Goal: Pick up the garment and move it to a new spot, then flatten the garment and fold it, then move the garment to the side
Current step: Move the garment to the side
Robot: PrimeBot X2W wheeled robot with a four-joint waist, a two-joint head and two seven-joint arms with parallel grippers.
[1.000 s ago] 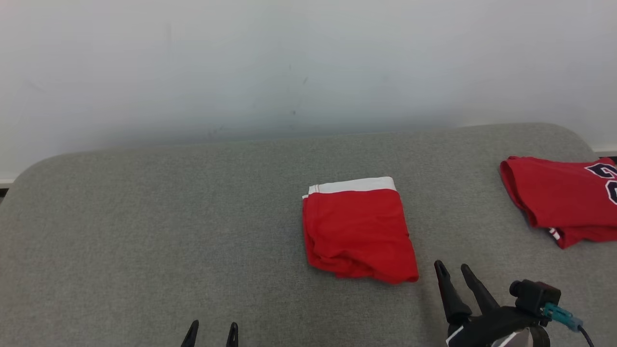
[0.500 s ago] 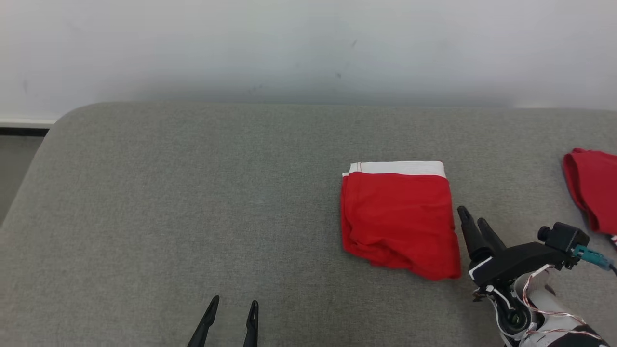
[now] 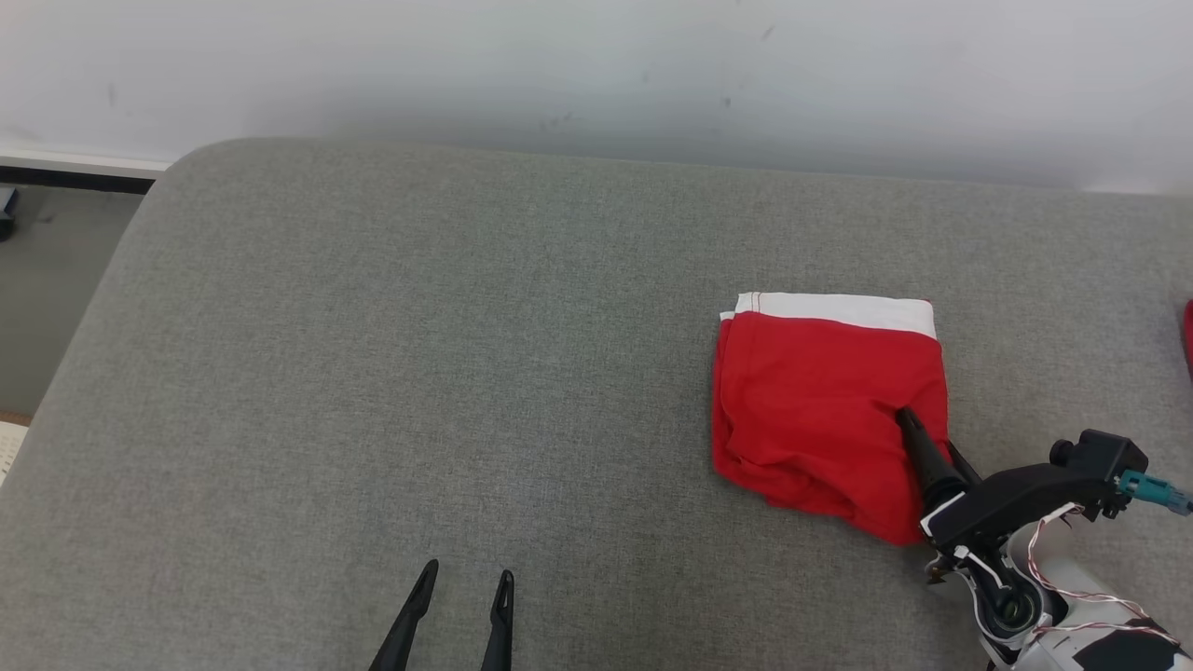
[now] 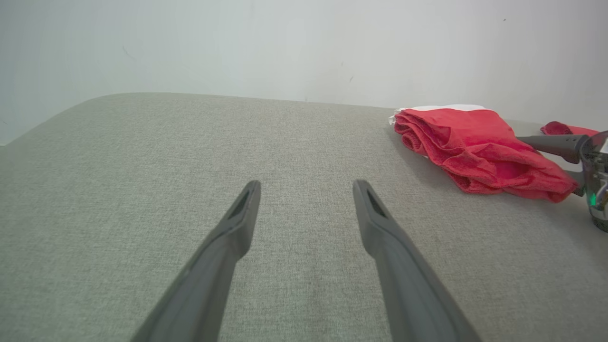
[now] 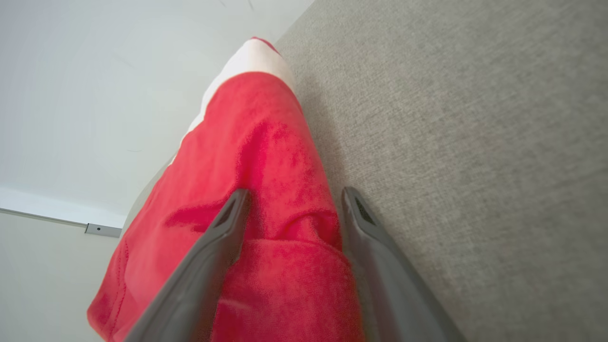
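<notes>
Grey woven cushion surface (image 3: 373, 373) with a rounded far-left corner, plain white wall (image 3: 559, 65) behind it, and a strip of darker floor (image 3: 56, 280) at the left edge of the head view.

The garment (image 3: 820, 410) lies on the right part of the cushion, well away from the left corner. It is folded into a compact, roughly rectangular packet of bright red fabric with a white waistband along the far edge. The top face is mostly smooth, with a few soft wrinkles. The near edge is rumpled and uneven, and the near-right corner sticks out toward the robot. The left wrist view shows the garment (image 4: 475, 147) from low down: several stacked layers, thick rolled folds at the near side, white band at the back. The right wrist view shows the garment (image 5: 256, 156) with a fuzzy knit texture.

The right gripper (image 3: 927, 433) is at the garment's right edge. Its jaws are spread apart, not pinched. In its own wrist view the right gripper (image 5: 295, 192) has one finger over the red cloth and the other at the cloth's edge by the cushion, with a raised fold between them.

The left gripper (image 3: 468, 570) is low in the head view, over bare cushion and well apart from the garment. Its fingers are spread wide and it holds nothing, as the left gripper (image 4: 308, 183) also shows in its own view.

Another red cloth (image 4: 565, 128) sits further right.
</notes>
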